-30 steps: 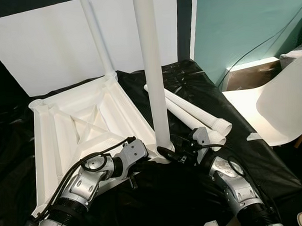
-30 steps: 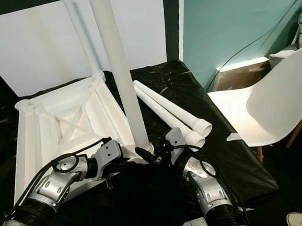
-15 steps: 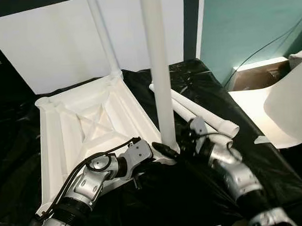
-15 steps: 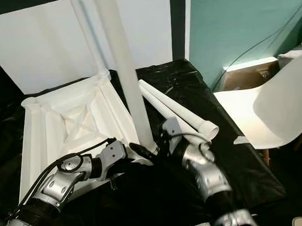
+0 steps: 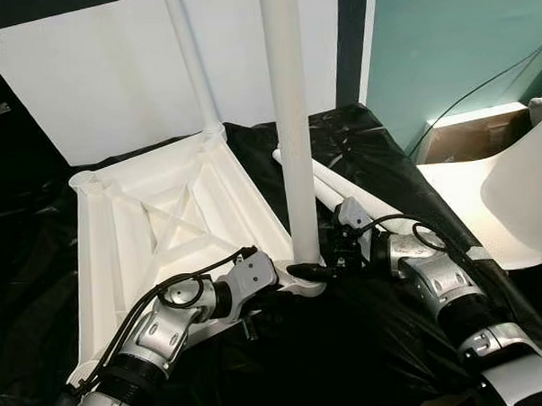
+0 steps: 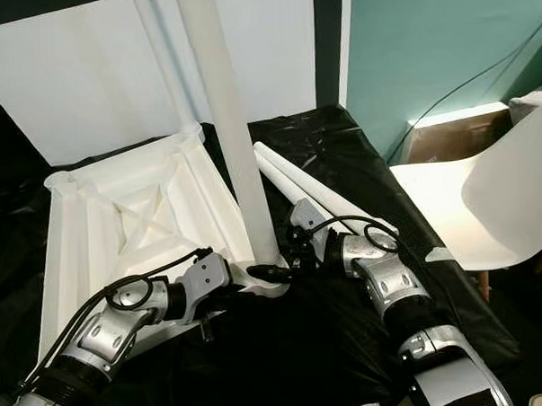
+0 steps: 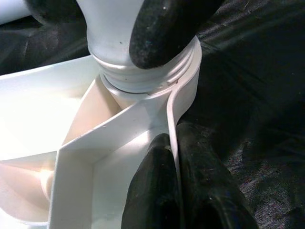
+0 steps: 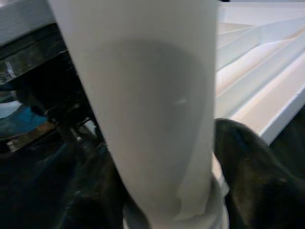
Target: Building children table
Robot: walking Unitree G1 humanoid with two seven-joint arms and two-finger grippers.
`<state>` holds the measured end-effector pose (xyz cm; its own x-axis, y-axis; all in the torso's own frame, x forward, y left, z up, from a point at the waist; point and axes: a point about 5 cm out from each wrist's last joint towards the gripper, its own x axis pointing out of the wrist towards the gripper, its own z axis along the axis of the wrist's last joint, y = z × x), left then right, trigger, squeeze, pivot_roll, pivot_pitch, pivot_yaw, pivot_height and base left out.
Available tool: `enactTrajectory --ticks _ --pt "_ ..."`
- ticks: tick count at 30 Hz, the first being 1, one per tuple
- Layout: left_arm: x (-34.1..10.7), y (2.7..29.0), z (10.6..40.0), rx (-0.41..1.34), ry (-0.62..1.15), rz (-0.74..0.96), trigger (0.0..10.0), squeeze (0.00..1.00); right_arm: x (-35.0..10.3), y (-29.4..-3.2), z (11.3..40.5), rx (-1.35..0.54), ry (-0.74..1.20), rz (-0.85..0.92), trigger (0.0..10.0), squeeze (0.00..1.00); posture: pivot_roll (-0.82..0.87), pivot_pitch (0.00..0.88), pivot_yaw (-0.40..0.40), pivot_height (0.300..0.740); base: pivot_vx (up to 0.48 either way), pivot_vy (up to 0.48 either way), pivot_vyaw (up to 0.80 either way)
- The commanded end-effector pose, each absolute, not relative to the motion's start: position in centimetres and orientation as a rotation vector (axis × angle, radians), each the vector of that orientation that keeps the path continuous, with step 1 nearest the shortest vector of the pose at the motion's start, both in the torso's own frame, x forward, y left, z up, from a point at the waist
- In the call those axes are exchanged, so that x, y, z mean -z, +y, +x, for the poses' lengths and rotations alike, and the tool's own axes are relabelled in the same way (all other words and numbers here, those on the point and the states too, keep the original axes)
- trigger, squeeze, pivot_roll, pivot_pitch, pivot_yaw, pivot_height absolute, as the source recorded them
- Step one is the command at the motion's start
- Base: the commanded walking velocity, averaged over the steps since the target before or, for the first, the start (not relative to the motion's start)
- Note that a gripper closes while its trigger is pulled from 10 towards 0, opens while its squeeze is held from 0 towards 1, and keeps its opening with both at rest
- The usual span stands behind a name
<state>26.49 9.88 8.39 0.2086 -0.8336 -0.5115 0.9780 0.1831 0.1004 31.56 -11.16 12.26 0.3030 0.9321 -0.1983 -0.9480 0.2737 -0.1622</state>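
Standing upright in the near corner socket of the overturned white table top (image 5: 155, 226), one white leg (image 5: 292, 139) is being seated, its threaded end seen in the left wrist view just above the socket collar, not yet fully home as far as can be judged. The table top lies upside down on black sheeting (image 5: 367, 343), ribs upward. A second leg (image 5: 191, 67) is already stood in the far corner. The leg in hand is gripped low down by the right gripper (image 5: 332, 254), its black fingers (image 8: 248, 167) closed against either side of the tube. The table's rim wall beside that socket is pinched by the left gripper (image 7: 174, 186), one finger inside the frame and one outside, so the top is braced. Two more legs (image 5: 342, 191) lie loose on the sheeting just beyond the right arm, touching one another. Roughly half the work is judged done: two sockets are filled or nearly so, two are left, and the table must then be turned upright. A white chair (image 5: 513, 192) stands well apart on the right.
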Motion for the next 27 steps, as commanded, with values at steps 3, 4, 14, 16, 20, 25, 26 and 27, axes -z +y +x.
enactTrajectory --ticks 3,4,14,16,20,25,26,27 --pt "-3.5 10.4 23.3 1.368 0.615 0.376 10.0 0.00 -12.0 -11.8 31.9 -1.239 0.104 -0.267 0.0 0.00 0.11 0.000 0.020 0.740 0.000 0.000 0.00" --pt "-3.5 10.4 23.3 1.368 0.615 0.377 10.0 0.00 -12.0 -11.7 31.8 -1.222 0.092 -0.236 0.0 0.00 0.11 0.000 0.018 0.740 0.000 0.000 0.00" --pt "-3.4 10.0 23.3 1.384 0.612 0.380 10.0 0.00 -12.1 -9.7 30.4 -0.663 -0.149 -0.004 0.0 0.00 0.08 0.000 0.030 0.740 0.000 0.000 0.00" --pt "-3.5 10.0 23.4 1.387 0.612 0.383 10.0 0.00 -12.2 -9.5 29.9 -0.605 -0.190 0.020 0.0 0.00 0.07 0.000 0.035 0.740 0.000 0.000 0.00" --pt "-3.4 10.0 23.3 1.395 0.615 0.386 10.0 0.00 -12.3 -9.4 29.8 -0.597 -0.224 0.047 0.0 0.00 0.07 0.000 0.039 0.740 0.000 0.000 0.00" --pt "-3.4 10.0 23.4 1.398 0.618 0.388 10.0 0.00 -12.2 -9.2 29.7 -0.655 -0.205 0.046 4.0 0.00 0.07 0.000 0.040 0.740 0.000 0.000 0.00" --pt "-3.4 10.0 23.4 1.398 0.617 0.390 10.0 0.00 -12.0 -9.0 29.6 -0.723 -0.179 0.034 10.0 0.00 0.06 0.000 0.044 0.740 0.000 0.000 0.00" --pt "-3.4 10.0 23.4 1.398 0.617 0.390 10.0 0.00 -12.0 -9.0 29.6 -0.723 -0.179 0.034 10.0 0.00 0.06 0.000 0.044 0.740 0.000 0.000 0.00"
